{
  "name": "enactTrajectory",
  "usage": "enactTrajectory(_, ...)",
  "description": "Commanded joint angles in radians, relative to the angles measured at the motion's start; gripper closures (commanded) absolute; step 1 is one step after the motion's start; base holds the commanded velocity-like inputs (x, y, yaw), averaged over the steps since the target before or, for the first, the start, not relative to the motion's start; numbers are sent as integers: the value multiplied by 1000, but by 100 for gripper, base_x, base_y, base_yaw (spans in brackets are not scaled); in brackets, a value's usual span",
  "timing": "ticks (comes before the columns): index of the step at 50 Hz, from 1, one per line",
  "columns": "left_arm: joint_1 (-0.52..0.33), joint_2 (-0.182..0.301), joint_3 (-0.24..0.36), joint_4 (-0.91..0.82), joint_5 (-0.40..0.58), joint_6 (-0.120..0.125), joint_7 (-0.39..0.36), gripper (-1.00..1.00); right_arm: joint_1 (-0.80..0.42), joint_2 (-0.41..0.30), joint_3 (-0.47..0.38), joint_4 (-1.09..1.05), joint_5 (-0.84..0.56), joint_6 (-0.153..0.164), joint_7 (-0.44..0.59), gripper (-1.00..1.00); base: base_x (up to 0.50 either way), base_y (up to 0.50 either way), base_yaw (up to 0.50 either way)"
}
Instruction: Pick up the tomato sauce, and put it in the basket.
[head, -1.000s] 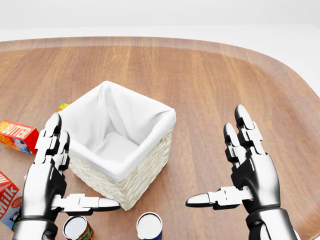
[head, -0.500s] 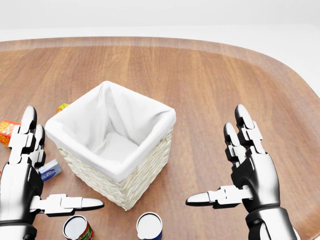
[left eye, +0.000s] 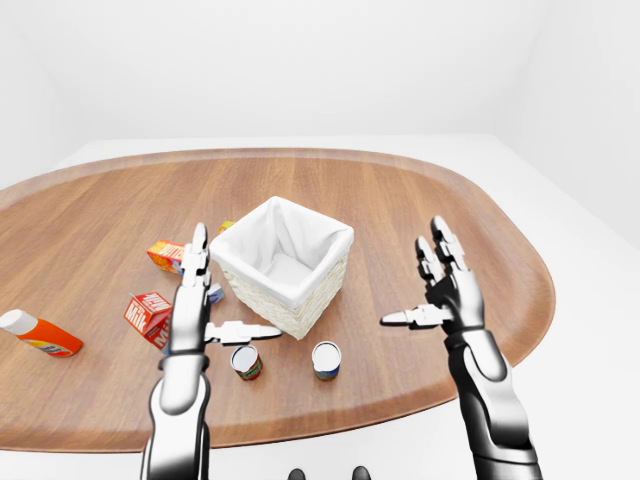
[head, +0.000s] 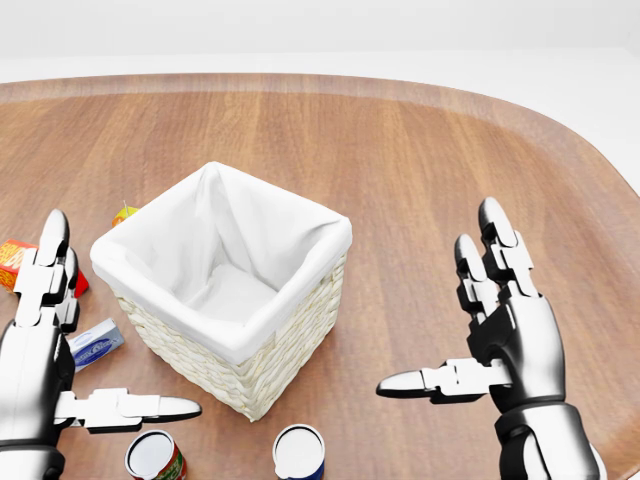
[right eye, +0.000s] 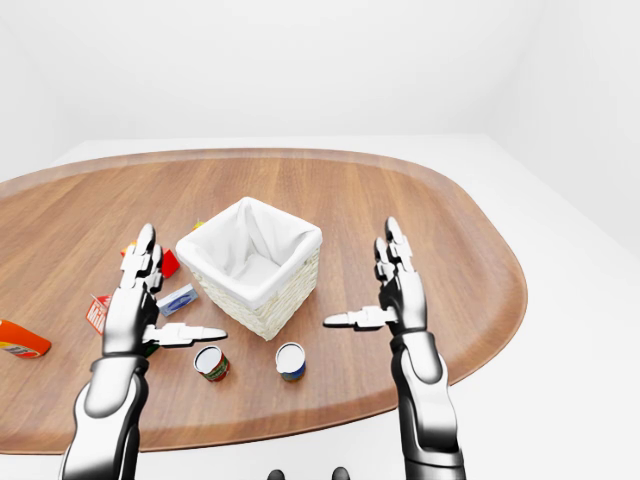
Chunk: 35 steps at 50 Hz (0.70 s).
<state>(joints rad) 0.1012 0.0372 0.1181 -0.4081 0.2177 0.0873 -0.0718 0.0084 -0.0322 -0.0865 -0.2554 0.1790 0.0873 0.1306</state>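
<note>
Hovering both hands spread wide, L hand (head: 40, 350) & R hand (head: 505, 335) empty; red-label can (head: 155, 456) at tabletop's near edge, prob. tomato sauce: lower L hand straight over it.

Bright, even light, soft shadows, seemingly sharp

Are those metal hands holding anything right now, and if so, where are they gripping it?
Nothing is held. The left hand and right hand both hover open above the table, fingers spread, touching neither the basket nor the cans.
</note>
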Motion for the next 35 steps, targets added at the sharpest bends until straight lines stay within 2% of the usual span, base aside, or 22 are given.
enactTrajectory(1, -2, 8, 16, 11, 38, 0, -1, -100, -27, -6, -12, 17, 9, 0, -13, -100, 0, 0, 0)
enactTrajectory(15, 80, -8, 17, -26, 100, 0, -36, -100, -21, -5, -5, 26, 2, 0, -12, -100, 0, 0, 0)
enactTrajectory(22, 123, -18, -3, 27, 129, 0, -28, -100, -16, -4, -2, 24, -2, 0, -12, -100, 0, 0, 0)
enactTrajectory(35, 113, -18, -14, 48, 159, 0, -23, -100, -8, -1, 4, 27, -9, 0, -8, -100, 0, 0, 0)
